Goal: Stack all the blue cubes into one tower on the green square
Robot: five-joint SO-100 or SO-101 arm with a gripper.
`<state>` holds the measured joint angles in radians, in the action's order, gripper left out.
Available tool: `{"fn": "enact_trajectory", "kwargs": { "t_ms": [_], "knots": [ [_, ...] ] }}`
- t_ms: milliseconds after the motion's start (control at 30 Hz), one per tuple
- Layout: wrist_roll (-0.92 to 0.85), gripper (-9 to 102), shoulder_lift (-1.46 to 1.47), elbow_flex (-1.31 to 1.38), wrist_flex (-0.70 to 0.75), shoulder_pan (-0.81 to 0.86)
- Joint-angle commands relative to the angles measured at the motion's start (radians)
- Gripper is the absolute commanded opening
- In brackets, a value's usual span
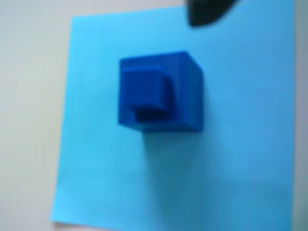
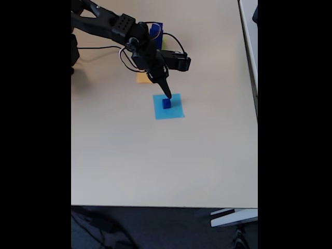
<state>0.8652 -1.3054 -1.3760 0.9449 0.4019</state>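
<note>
Reaching down from upper left, the claw (image 2: 167, 95) hovers over stacked blue cubes (image 1: 159, 91), its opening unclear.

A flat light blue paper square (image 1: 231, 144) lies on a pale beige table (image 2: 155, 166); in the fixed view the same sheet (image 2: 173, 112) sits a little above the middle of the tabletop, turned slightly askew to the table's edges. In the wrist view its left edge runs slanted against the bare tabletop (image 1: 29, 96), and its lower left corner shows at the bottom of the picture. Just beyond the blue sheet in the fixed view, part of a yellow paper square (image 2: 142, 78) shows. A black cable (image 2: 98, 48) trails over the tabletop at the upper left. Below the table's near edge lies a dark floor (image 2: 166, 228), with a pale grey piece (image 2: 233, 217) at the lower right.
</note>
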Motion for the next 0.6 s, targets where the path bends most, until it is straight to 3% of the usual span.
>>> {"fn": "enact_trajectory", "kwargs": {
  "t_ms": [0, 567],
  "knots": [
    [-0.009, 23, -0.003, 0.023, -0.034, -0.006],
    [0.009, 24, 0.092, 0.069, -0.055, -0.006]
  ]
}}
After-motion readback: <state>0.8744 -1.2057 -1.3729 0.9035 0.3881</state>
